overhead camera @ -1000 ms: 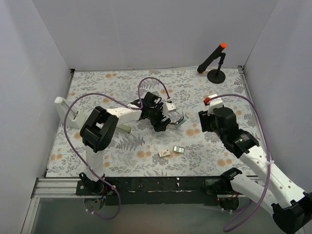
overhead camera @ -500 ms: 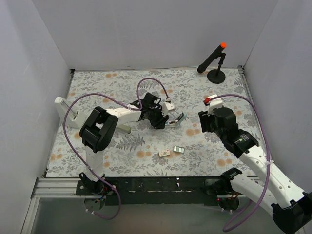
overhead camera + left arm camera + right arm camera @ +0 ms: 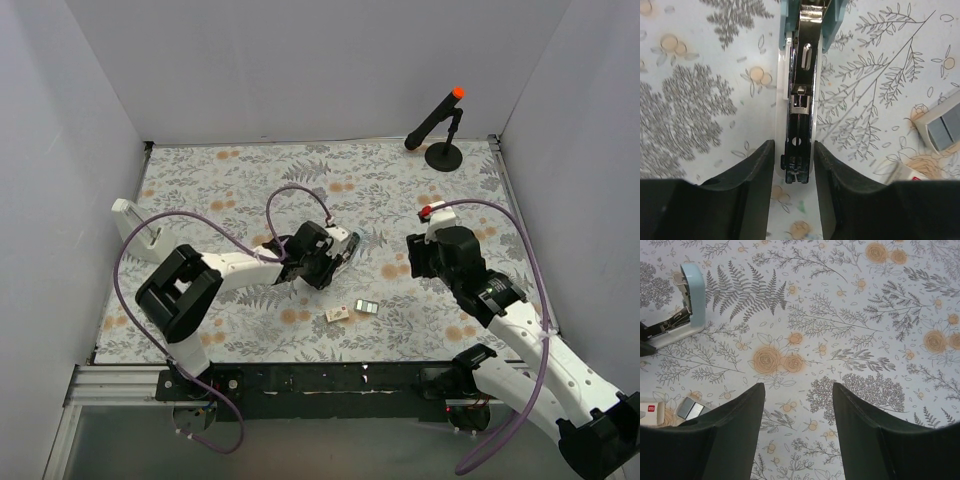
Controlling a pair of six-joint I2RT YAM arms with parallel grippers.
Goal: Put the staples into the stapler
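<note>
While the flowered table point(image 3: 200, 180) is carrying everything in play, the left arm is reaching in over its middle and the right arm is hanging back on its own side. The left gripper point(image 3: 794, 146) is clamping the white base of the stapler point(image 3: 799, 100) from both sides. The stapler is lying open, with its bare magazine rail running straight away from the fingers and its teal top swung back at the far end.

The right gripper point(image 3: 797, 386) is hovering over bare cloth with its fingers spread wide and nothing between them.

The beige box point(image 3: 337, 314) is lying just beside the staples point(image 3: 367, 306). Both are sitting nearer the arm bases than the stapler, off to its right, close to it but not touching. The tray's long side is pointing roughly across the rail rather than along it.

The pair is lying between the two grippers. Since the left one is busy holding the stapler, the free right one looks the likelier to fetch the staples, reaching toward its left and turning them to match the rail.
</note>
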